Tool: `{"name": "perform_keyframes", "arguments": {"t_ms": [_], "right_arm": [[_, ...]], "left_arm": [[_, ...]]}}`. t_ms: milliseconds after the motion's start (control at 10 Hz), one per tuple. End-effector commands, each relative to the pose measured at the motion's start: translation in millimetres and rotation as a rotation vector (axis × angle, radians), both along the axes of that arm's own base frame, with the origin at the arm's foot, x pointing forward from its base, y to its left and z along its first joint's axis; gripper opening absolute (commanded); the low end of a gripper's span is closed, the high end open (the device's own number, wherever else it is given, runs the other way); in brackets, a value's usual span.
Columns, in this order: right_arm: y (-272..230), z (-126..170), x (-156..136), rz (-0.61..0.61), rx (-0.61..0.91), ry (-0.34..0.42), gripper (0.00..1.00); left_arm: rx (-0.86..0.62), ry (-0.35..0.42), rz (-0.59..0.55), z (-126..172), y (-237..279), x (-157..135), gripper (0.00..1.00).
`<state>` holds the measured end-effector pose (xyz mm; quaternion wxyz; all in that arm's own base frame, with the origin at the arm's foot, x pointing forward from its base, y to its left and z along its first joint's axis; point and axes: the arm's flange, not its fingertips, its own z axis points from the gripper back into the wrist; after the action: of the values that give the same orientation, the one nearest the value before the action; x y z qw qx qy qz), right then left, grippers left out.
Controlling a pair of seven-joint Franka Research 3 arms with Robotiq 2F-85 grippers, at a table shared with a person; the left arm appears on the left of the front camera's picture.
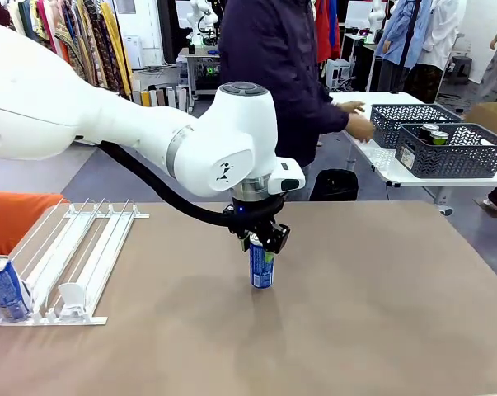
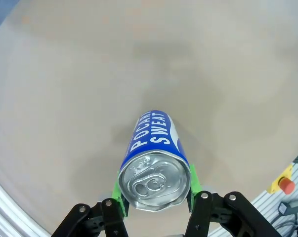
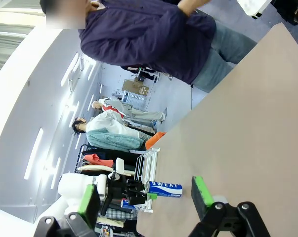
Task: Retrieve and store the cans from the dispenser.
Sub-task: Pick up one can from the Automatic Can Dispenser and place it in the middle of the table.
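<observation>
A blue can (image 1: pixel 261 266) stands upright at the middle of the brown table (image 1: pixel 380 313), its base on or just above the surface. My left gripper (image 1: pixel 262 242) is shut on its top end; in the left wrist view the green pads (image 2: pixel 118 193) press both sides of the can (image 2: pixel 155 158) below its silver lid. A second blue can (image 1: pixel 5 287) sits at the low front end of the white dispenser (image 1: pixel 75 247) at the table's left. My right gripper (image 3: pixel 146 195) is open with nothing in it, and it looks sideways at the held can (image 3: pixel 164 188).
Two dark mesh baskets (image 1: pixel 454 153) stand on a white side table at the far right, the nearer one holding cans (image 1: pixel 433 134). A person in a dark jacket reaches a hand (image 1: pixel 359 124) toward them. An orange object (image 1: pixel 13 216) lies behind the dispenser.
</observation>
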<state>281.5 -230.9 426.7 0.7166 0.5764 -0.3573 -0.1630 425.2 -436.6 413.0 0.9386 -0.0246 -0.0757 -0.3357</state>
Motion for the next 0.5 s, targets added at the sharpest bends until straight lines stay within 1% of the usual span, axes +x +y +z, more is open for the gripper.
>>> {"name": "perform_keyframes", "arguments": {"t_ms": [0, 100, 200, 300, 400], "right_arm": [[-0.6, 4.4, 1.4, -0.007, 0.019, -0.003, 1.00], [-0.6, 4.4, 1.4, -0.007, 0.019, -0.003, 1.00], [-0.6, 4.4, 1.4, -0.007, 0.019, -0.003, 1.00], [-0.6, 4.4, 1.4, -0.007, 0.019, -0.003, 1.00], [-0.6, 4.4, 1.4, -0.007, 0.019, -0.003, 1.00]], "left_arm": [[0.014, 0.011, -0.011, 7.6, 1.3, 3.7, 0.64], [0.016, 0.007, -0.014, 8.2, 1.8, 2.3, 1.00], [0.009, -0.002, -0.011, 10.0, 3.4, 3.1, 1.00], [-0.002, -0.030, 0.000, 16.6, 8.4, 1.2, 1.00], [-0.029, -0.055, 0.010, 31.2, 16.9, -2.5, 1.00]]}}
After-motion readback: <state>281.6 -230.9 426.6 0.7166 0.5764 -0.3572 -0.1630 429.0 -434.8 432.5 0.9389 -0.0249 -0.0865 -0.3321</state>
